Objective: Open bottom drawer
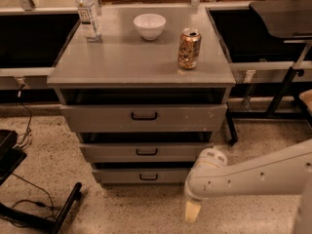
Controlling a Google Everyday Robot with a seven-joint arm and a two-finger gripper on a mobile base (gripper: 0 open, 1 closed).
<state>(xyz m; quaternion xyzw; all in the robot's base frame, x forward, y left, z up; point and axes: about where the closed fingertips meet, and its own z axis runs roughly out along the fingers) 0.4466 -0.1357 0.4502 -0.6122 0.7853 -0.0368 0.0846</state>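
Observation:
The grey cabinet (pixel 141 62) has three drawer fronts. The bottom drawer (pixel 117 176) is the lowest one, grey and flat, with a small black bar handle (pixel 148 177); it stands nearly flush under the middle drawer (pixel 107 152). My white arm (pixel 253 174) reaches in from the right, low over the floor. Its gripper (pixel 192 211) hangs down just left of and in front of the bottom drawer's right end, a little below it and not touching it.
The tall top drawer front (pixel 97 117) sits above. A white bowl (pixel 149 26), a soda can (pixel 189 48) and a water bottle (pixel 88 13) stand on the cabinet top. Black stand legs and cables (pixel 58 213) lie at lower left. A dark table leg (pixel 282 89) stands at right.

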